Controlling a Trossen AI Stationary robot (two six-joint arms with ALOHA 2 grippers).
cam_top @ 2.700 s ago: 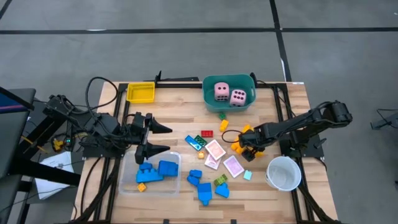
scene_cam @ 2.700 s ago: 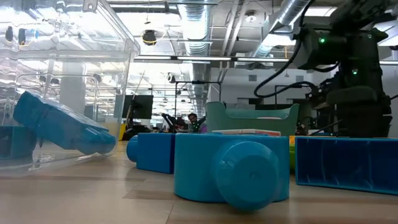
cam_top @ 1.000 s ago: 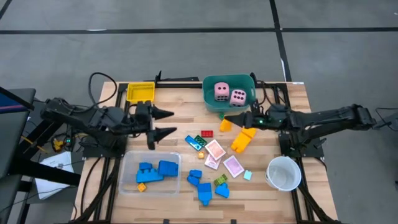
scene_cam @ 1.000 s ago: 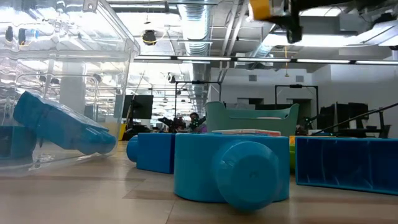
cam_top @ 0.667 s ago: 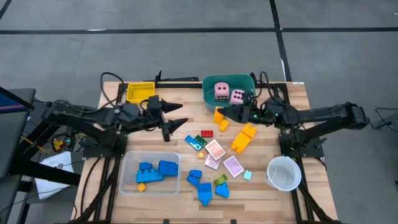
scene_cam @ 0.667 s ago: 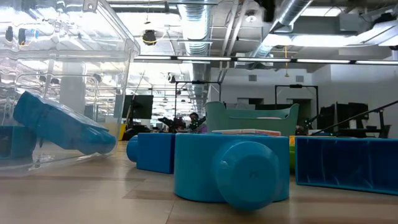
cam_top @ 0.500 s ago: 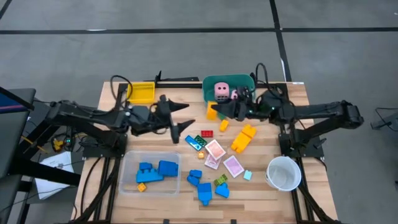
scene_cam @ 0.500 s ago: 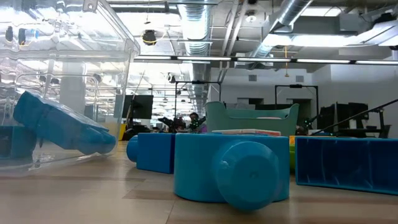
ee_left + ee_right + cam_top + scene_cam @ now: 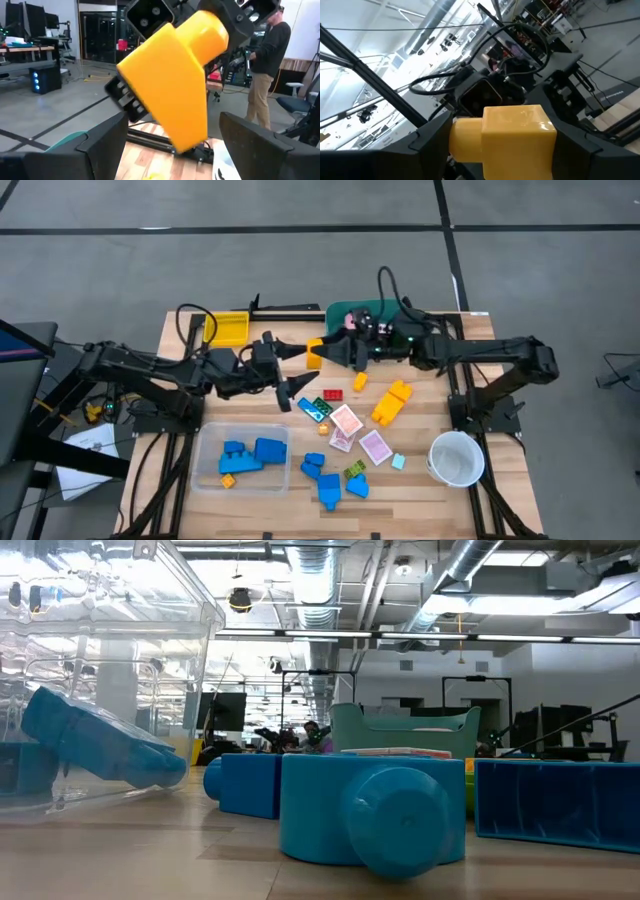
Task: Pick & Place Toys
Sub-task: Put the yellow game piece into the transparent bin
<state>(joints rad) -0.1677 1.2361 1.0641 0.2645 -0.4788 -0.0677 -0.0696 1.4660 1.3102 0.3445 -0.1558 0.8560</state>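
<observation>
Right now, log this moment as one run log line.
right pincer: holds yellow block mid-air | left pincer: open, facing it | phase: handover over table

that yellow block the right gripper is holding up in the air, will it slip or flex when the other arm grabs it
The yellow block looks like hard moulded plastic with crisp edges, so it probably won't flex. Its faces look smooth and glossy, so it might slide in a loose pinch. The right gripper holds it by one end, so it could twist when the open left gripper closes.
</observation>
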